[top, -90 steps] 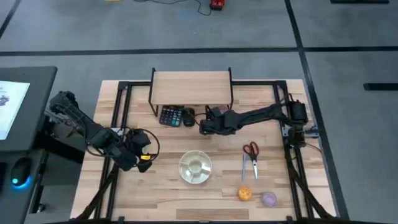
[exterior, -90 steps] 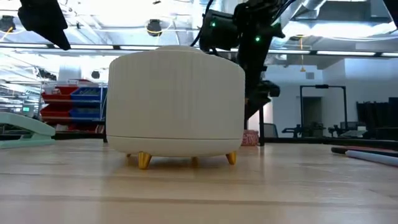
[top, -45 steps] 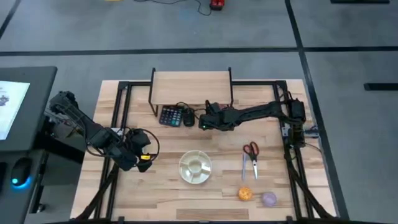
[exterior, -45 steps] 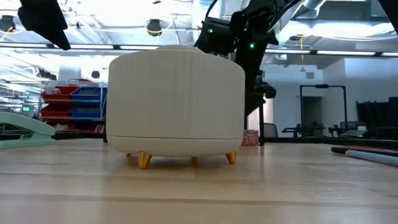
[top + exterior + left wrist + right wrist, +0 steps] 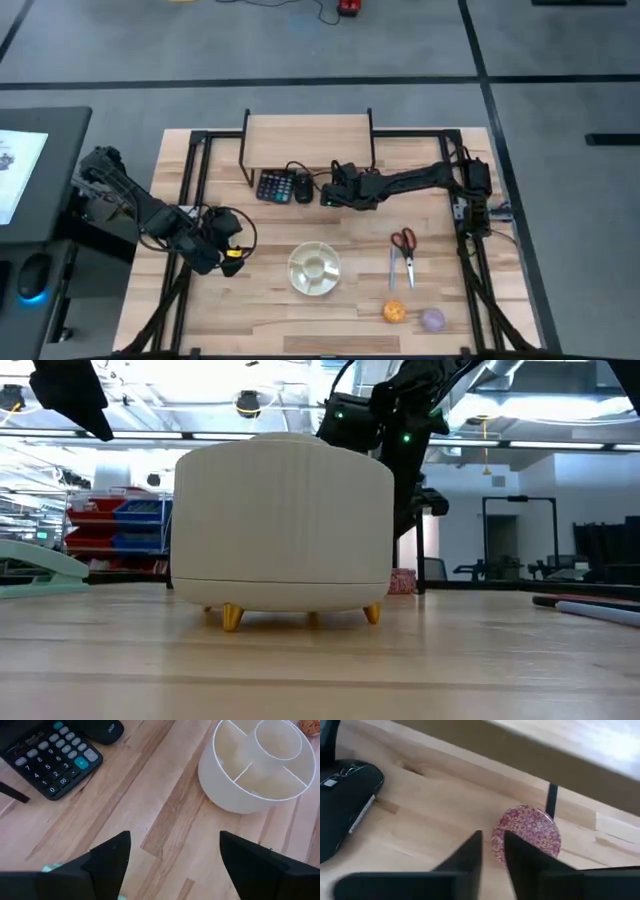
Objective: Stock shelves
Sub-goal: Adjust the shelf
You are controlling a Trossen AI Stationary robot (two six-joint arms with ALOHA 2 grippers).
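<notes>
step: right gripper (image 5: 327, 194) sits at the front edge of the small light-wood riser shelf on thin black legs (image 5: 306, 138), low to the tabletop; reads as placing or just past placing an item under the shelf
item: round red patterned disc (image 5: 526, 836) lies on the tabletop below the shelf plank, beside a black shelf leg (image 5: 551, 800); the dark fingers (image 5: 467, 854) are narrowed to a thin gap with nothing between them, disc just beyond the tips
shelf place: back-middle of the light-wood table (image 5: 250, 310), near its far edge
shelf axis: long axis runs left-right, parallel to the table's far edge; open front faces the table's near edge; top bare
under/at shelf front: black calculator with grey keys (image 5: 275, 186), black computer mouse (image 5: 303, 189)
next move: judged, pull the right arm clear of the shelf, then fetch another item: red-handled scissors (image 5: 404, 241), orange ball (image 5: 394, 312), purple ball (image 5: 432, 319)
left gripper (image 5: 172, 857): waits near the table's left edge, fingers spread wide, empty, facing white round divided bowl (image 5: 260, 765)
</notes>
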